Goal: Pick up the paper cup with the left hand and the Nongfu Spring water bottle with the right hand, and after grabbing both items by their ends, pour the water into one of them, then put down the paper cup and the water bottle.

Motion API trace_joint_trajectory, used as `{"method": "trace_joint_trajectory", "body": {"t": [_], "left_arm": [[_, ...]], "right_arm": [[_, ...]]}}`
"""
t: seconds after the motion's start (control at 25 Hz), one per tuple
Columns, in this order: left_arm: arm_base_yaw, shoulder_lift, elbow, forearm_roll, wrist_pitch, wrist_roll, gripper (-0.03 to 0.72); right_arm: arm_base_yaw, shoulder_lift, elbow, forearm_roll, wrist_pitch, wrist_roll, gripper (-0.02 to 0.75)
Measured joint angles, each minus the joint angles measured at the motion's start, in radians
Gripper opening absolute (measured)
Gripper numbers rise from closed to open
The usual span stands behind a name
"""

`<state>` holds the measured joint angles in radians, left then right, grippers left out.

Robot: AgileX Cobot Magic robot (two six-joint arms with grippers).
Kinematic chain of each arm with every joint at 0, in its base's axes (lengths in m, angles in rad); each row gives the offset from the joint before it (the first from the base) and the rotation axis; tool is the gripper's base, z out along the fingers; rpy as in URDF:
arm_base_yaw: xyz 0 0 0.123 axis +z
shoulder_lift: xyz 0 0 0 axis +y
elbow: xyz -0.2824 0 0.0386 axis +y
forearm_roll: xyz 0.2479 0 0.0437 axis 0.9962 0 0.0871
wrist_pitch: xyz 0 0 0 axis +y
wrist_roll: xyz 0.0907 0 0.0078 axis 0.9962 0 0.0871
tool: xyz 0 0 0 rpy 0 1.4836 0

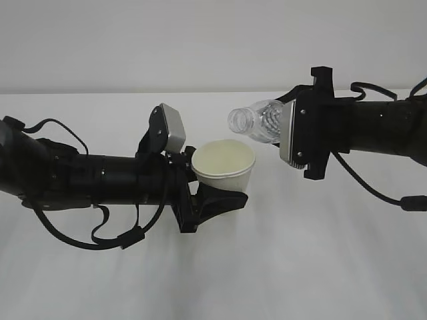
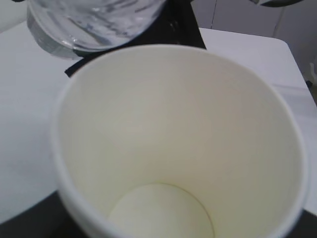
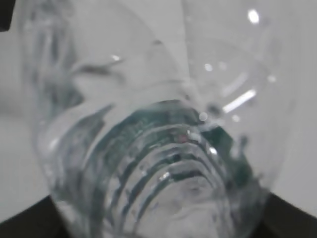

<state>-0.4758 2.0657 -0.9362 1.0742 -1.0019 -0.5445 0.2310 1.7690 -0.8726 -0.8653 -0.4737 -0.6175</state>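
My left gripper is shut on the lower part of the white paper cup and holds it upright above the table. In the left wrist view the paper cup fills the frame, and its cream inside and bottom look bare. My right gripper is shut on the base end of the clear Nongfu Spring water bottle. The bottle lies almost level, with its open mouth pointing left just above the cup's right rim. No stream of water shows between them. The ribbed bottle fills the right wrist view.
A white table lies under both arms, with a pale wall behind it. Black cables hang from both arms. In the left wrist view the table's far edge shows at the upper right.
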Motion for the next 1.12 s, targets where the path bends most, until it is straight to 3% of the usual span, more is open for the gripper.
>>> {"method": "trace_joint_trajectory", "body": {"t": [1.12], "left_arm": [[0.0, 0.0, 0.0, 0.047, -0.027, 0.0, 0.477]], "right_arm": [[0.0, 0.0, 0.0, 0.053, -0.036, -0.206, 0.466]]}}
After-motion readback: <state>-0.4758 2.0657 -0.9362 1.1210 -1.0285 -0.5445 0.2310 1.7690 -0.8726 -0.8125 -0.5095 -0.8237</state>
